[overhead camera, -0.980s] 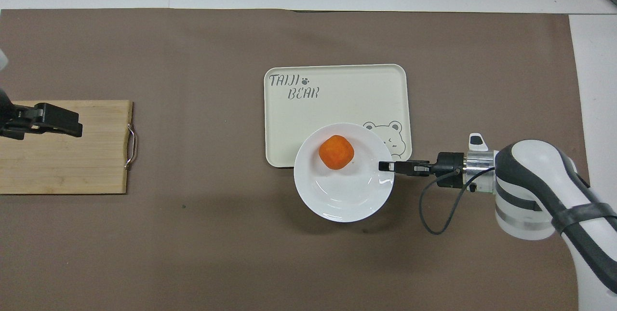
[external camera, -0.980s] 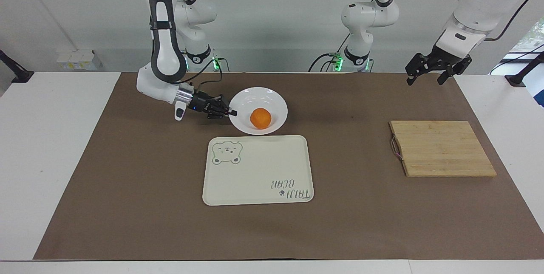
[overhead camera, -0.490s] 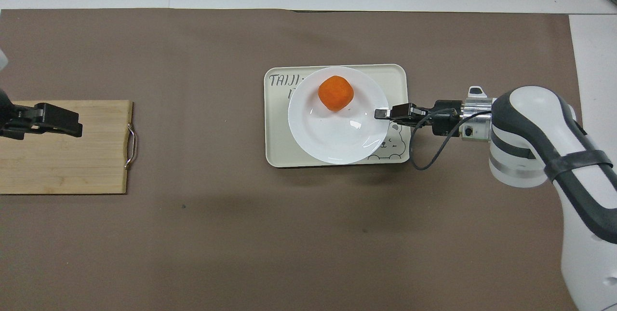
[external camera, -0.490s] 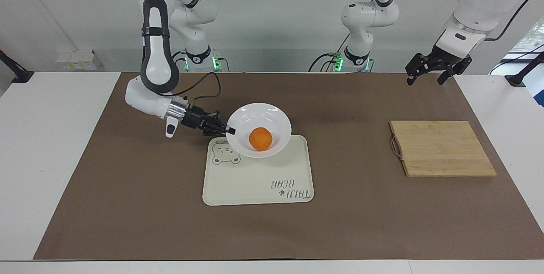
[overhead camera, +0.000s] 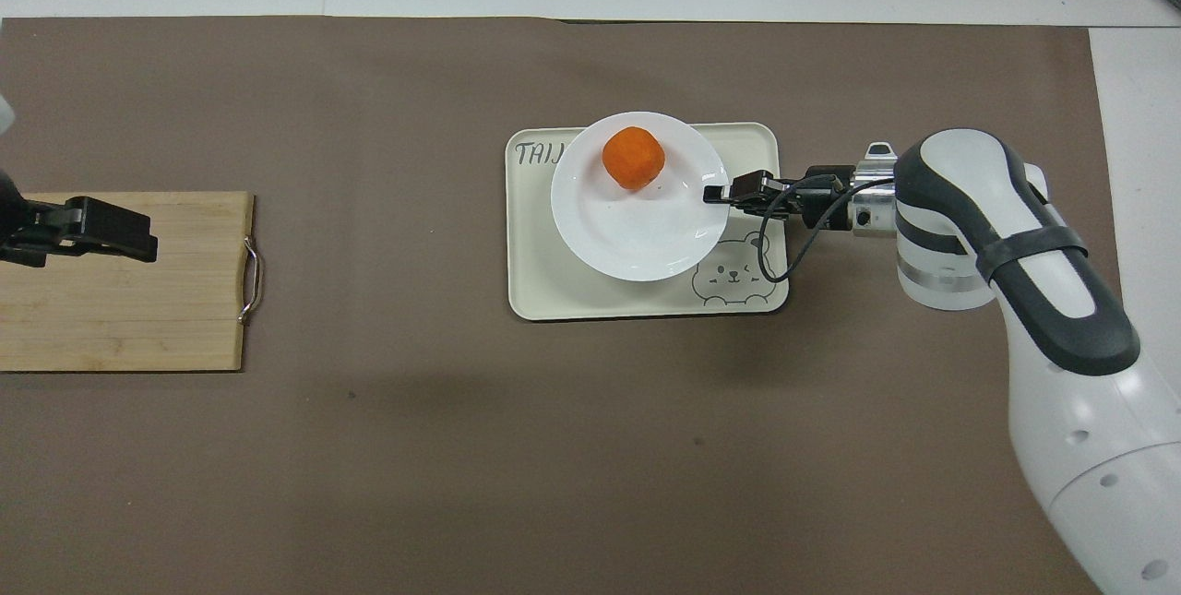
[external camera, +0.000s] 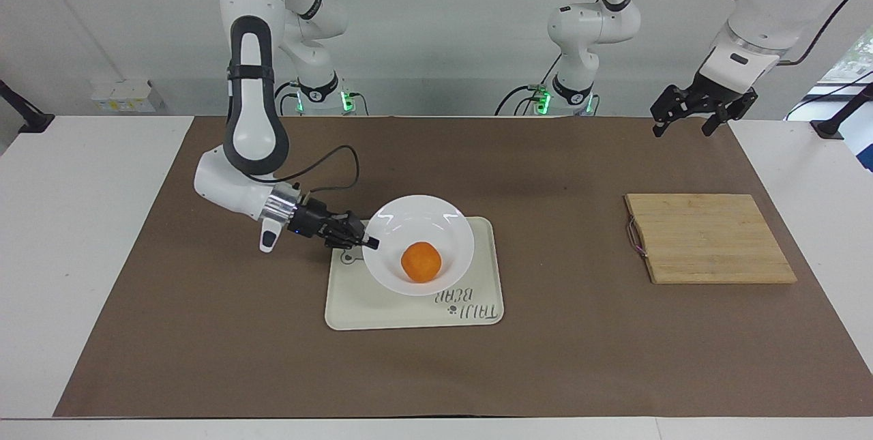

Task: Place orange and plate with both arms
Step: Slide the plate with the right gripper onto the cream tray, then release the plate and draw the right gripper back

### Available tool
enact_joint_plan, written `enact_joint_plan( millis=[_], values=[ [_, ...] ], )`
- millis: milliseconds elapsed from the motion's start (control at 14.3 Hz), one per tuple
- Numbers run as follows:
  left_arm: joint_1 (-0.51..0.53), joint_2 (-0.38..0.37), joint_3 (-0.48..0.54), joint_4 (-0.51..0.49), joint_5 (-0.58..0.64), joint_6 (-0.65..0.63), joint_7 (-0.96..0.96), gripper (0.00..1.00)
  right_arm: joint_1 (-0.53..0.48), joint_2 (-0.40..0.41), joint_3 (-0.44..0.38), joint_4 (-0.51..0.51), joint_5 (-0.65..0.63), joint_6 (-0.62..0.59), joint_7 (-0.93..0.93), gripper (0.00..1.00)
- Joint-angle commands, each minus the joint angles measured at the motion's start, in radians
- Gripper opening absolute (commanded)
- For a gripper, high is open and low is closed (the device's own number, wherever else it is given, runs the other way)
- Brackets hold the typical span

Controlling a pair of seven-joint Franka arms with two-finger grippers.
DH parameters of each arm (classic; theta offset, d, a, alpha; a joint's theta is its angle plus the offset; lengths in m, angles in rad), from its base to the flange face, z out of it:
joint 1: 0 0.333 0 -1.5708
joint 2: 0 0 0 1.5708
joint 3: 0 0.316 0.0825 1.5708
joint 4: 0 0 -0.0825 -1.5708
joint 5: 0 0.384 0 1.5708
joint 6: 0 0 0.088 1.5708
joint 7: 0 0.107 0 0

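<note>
The white plate [external camera: 417, 217] is held by its rim in my right gripper [external camera: 370, 243], which is shut on the edge toward the right arm's end. The plate hangs slightly tilted over the cream bear tray [external camera: 382, 305]. The orange [external camera: 421, 261] lies in the plate. In the overhead view the plate [overhead camera: 637, 240], the orange [overhead camera: 633, 158] and the right gripper [overhead camera: 715, 195] cover the part of the tray [overhead camera: 554, 292] farther from the robots. My left gripper [external camera: 689, 116] is open and empty, waiting in the air over the mat's edge at the left arm's end.
A bamboo cutting board [external camera: 709, 239] with a metal handle lies toward the left arm's end; in the overhead view the left gripper [overhead camera: 120, 235] overlaps the board [overhead camera: 120, 318]. A brown mat [external camera: 559, 331] covers the table.
My right gripper has carried the plate with the orange away from the robots, from the mat to over the tray. The bear drawing is uncovered again. The left arm has not moved.
</note>
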Motion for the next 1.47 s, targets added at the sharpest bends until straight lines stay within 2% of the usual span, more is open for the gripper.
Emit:
enact_joint_plan(
  millis=[0, 210, 560, 630, 700, 770, 840, 1120, 1399],
  values=[
    [0.004, 0.01, 0.0, 0.028, -0.012, -0.027, -0.01, 1.0, -0.001, -0.002, 0.004, -0.018, 0.006, 0.005, -0.036, 0.0],
    [0.004, 0.01, 0.0, 0.028, -0.012, -0.027, -0.01, 1.0, -0.003, 0.004, 0.006, -0.048, 0.006, 0.008, -0.104, 0.0],
    [0.004, 0.01, 0.0, 0.028, -0.012, -0.027, -0.01, 1.0, 0.001, -0.005, 0.004, -0.081, 0.007, 0.008, -0.099, 0.0],
    [0.004, 0.01, 0.0, 0.028, -0.012, -0.027, -0.01, 1.0, 0.002, -0.004, 0.003, -0.078, 0.007, 0.008, -0.095, 0.28],
    [0.004, 0.01, 0.0, 0.028, -0.012, -0.027, -0.01, 1.0, 0.002, -0.002, 0.003, -0.069, 0.003, 0.008, -0.084, 0.52],
    [0.004, 0.01, 0.0, 0.028, -0.012, -0.027, -0.01, 1.0, 0.002, -0.002, 0.003, -0.062, -0.01, 0.008, -0.082, 0.9],
    [0.004, 0.01, 0.0, 0.028, -0.012, -0.027, -0.01, 1.0, 0.004, -0.007, -0.002, -0.046, -0.04, 0.008, -0.075, 1.0],
    [0.003, 0.01, 0.0, 0.028, -0.012, -0.027, -0.01, 1.0, -0.006, -0.028, -0.006, 0.047, -0.29, 0.008, 0.11, 1.0],
    [0.004, 0.01, 0.0, 0.028, -0.012, -0.027, -0.01, 1.0, -0.021, -0.069, -0.029, 0.06, -0.402, 0.008, 0.151, 1.0]
  ],
)
